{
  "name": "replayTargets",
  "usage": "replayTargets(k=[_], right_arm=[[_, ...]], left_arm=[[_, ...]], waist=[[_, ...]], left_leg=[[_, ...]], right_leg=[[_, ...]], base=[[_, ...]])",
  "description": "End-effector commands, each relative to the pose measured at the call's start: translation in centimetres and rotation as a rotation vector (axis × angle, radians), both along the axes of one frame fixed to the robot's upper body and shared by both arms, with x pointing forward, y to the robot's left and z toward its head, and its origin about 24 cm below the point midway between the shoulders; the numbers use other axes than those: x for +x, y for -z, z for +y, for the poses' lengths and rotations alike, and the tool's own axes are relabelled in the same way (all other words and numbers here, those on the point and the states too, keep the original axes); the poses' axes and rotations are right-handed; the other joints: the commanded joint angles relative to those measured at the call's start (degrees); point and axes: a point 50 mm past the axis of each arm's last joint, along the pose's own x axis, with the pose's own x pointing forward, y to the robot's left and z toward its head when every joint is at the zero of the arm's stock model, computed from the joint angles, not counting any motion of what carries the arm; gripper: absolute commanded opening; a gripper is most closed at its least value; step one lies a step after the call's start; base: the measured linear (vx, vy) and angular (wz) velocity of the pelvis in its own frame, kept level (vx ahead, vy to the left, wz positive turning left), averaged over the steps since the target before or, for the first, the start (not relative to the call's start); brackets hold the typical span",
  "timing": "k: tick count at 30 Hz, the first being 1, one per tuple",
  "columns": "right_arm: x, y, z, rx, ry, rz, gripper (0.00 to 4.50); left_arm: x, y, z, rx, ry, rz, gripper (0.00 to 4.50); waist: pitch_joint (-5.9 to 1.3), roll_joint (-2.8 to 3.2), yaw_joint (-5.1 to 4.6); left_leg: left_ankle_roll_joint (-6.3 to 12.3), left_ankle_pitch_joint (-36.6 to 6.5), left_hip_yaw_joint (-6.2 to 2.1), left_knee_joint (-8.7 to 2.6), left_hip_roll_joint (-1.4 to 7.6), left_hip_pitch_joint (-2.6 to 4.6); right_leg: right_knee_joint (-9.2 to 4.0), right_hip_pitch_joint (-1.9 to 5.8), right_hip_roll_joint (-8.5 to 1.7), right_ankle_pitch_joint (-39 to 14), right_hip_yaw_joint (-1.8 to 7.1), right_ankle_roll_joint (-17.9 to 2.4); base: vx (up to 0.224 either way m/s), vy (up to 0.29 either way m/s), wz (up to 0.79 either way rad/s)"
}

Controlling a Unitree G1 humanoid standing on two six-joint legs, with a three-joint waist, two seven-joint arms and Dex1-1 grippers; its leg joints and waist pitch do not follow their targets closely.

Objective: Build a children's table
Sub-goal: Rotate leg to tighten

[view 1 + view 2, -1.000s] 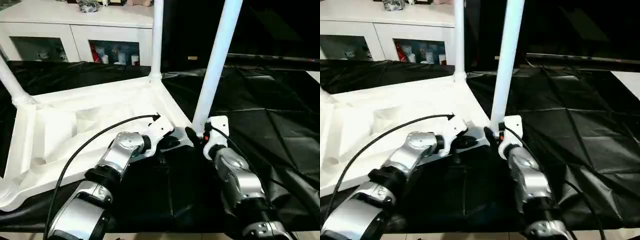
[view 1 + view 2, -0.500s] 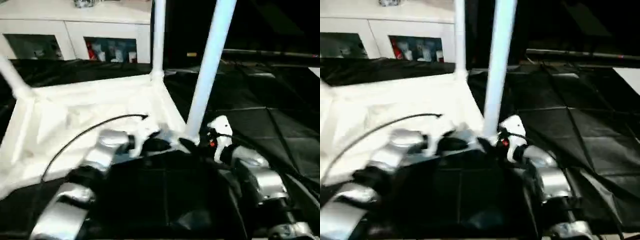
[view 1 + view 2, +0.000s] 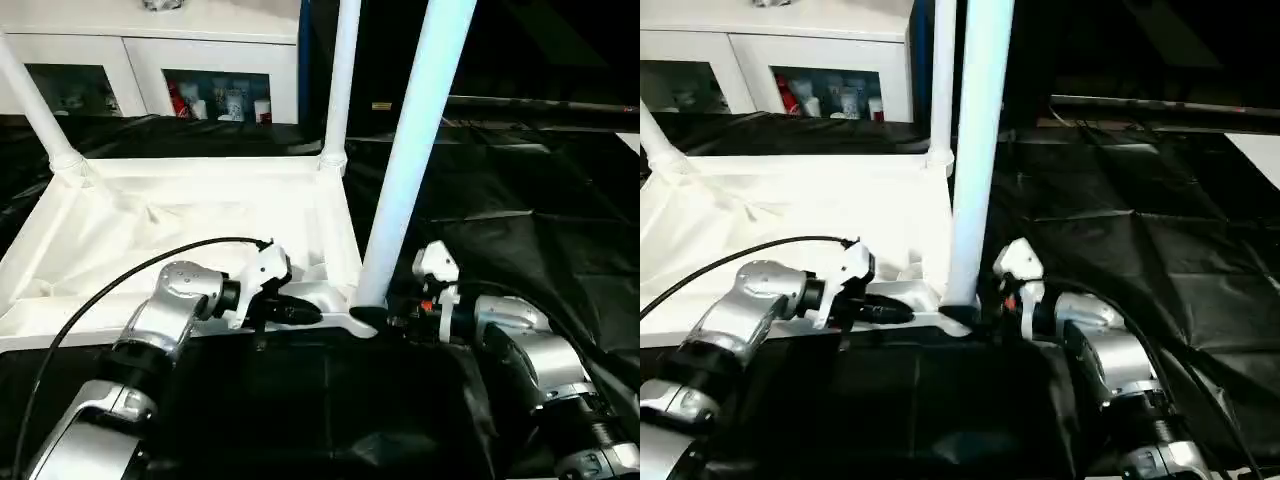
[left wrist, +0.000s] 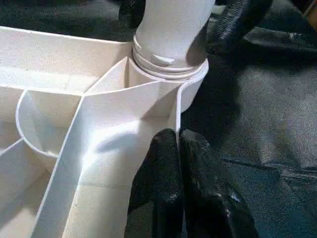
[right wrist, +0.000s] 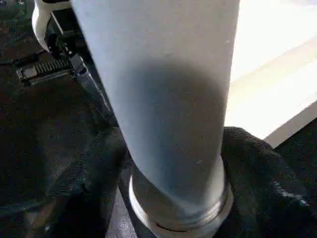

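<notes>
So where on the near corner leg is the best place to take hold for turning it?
Low on the near leg, just above its threaded collar, coming level from the black-covered side: it stands upright in the tabletop socket, round there, with ribs blocking the inner side.

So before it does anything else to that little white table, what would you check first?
1. Nearest white tapered tube leg seated in its round corner socket: ok, its threaded collar sits at the socket mouth.
2. Right end effector around that leg's base: ok, black fingers either side.
3. Left end effector shut on the white plastic tabletop's rim: ok, pinching it beside the socket.
4. Leg fully tightened: cannot tell.
5. Far corner leg and far left leg standing in their sockets: ok.
6. Fourth leg fitted: cannot tell.
</notes>
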Motion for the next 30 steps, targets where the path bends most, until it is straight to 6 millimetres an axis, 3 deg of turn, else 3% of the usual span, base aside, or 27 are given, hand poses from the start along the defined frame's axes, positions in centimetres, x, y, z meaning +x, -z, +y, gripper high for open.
replayTargets(k=[1,7,11,14,16,18,19,20,22,24,26,30], right_arm=[[-0.1,0.0,0.0,-0.012,-0.015,0.0,2.84],[0.1,-0.1,0.0,-0.004,-0.009,-0.004,2.37],[0.0,0.4,0.0,-0.001,0.049,0.004,2.18],[0.3,1.1,0.0,-0.023,0.16,-0.01,2.14],[0.6,1.8,0.2,-0.035,0.264,-0.013,2.09],[0.9,2.4,0.7,-0.044,0.382,-0.012,2.05],[1.0,2.7,1.0,-0.045,0.448,-0.006,2.04],[1.2,2.9,1.2,-0.044,0.501,-0.001,2.03],[1.4,3.0,1.5,-0.045,0.562,0.003,2.01],[1.6,3.2,2.1,-0.045,0.671,0.014,2.01],[2.0,3.3,3.4,-0.05,0.775,0.018,2.01],[2.2,3.0,4.3,-0.03,0.757,-0.002,2.01]], left_arm=[[-0.9,1.6,0.7,0.0,-0.021,0.084,0.0],[-0.9,1.6,0.7,-0.001,-0.028,0.084,0.0],[-0.5,1.7,0.3,0.005,-0.076,0.059,0.0],[0.3,1.8,-0.5,0.011,-0.15,0.015,0.0],[0.8,2.0,-1.4,0.018,-0.202,-0.017,0.0],[1.5,2.1,-3.0,0.023,-0.258,-0.047,0.0],[1.7,2.2,-3.8,0.027,-0.288,-0.062,0.0],[2.0,2.2,-4.5,0.029,-0.311,-0.073,0.0],[2.1,2.1,-5.2,0.029,-0.329,-0.084,0.0],[2.5,2.0,-6.7,0.028,-0.373,-0.111,0.0],[2.5,1.9,-8.9,0.017,-0.373,-0.132,0.0],[2.4,1.8,-9.4,0.013,-0.354,-0.138,0.0]], waist=[[-2.78,-0.83,0.37],[-2.84,-0.77,0.41],[-2.77,-0.7,0.31],[-2.48,-0.74,0.19],[-2.21,-0.69,0.01],[-2.23,-0.62,-0.17],[-2.14,-0.86,-0.1],[-2.14,-0.49,-0.14],[-2.15,-0.64,-0.26],[-2.09,-0.32,-0.38],[-2.23,-0.08,-0.43],[-2.4,0.02,-0.3]], left_leg=[[3.37,-10.35,-1.24,-3.24,3.31,0.19],[4.12,-9.18,-1.16,-3.03,3.18,0.11],[3.57,-10.23,-1.21,-3.09,3.23,0.21],[2.36,-13.2,-1.32,-3.23,3.16,0.28],[0.72,-17.2,-1.55,-3.39,3.1,0.66],[-0.09,-18.02,-1.77,-3.55,3.06,0.59],[-0.45,-19.0,-1.82,-3.55,3.04,0.89],[-0.44,-19.27,-1.86,-3.58,2.93,0.81],[-0.73,-20.39,-2.0,-3.69,2.92,0.95],[-0.74,-21.01,-2.11,-3.85,2.92,0.87],[-1.26,-21.73,-2.11,-3.88,2.88,1.24],[-0.61,-21.58,-2.23,-4.17,2.9,0.82]], right_leg=[[-3.41,2.22,-3.78,-12.29,2.72,-13.03],[-3.16,2.38,-3.75,-10.16,2.7,-13.71],[-3.31,2.25,-3.7,-11.33,2.71,-13.61],[-3.85,1.96,-3.75,-15.94,2.78,-12.55],[-4.65,1.48,-3.91,-23.44,2.79,-10.34],[-4.86,1.36,-3.9,-25.65,2.79,-9.17],[-5.21,1.2,-3.92,-27.27,2.73,-8.38],[-5.23,1.18,-3.95,-27.84,2.77,-8.1],[-5.59,1.0,-3.87,-29.34,2.67,-7.0],[-5.75,0.94,-3.79,-29.3,2.66,-6.56],[-5.86,0.67,-3.77,-28.66,2.66,-6.73],[-5.64,1.27,-3.74,-24.17,2.64,-7.21]], base=[[0.0,0.0,0.0],[0.0,0.0,0.0],[0.0,0.0,0.0],[0.0,0.0,0.0],[0.0,0.0,0.0],[0.0,0.0,0.0],[0.0,0.0,0.0],[0.0,0.0,0.0],[0.0,0.0,0.0],[0.0,0.0,0.0],[0.0,0.0,0.0],[0.0,0.0,0.0]])
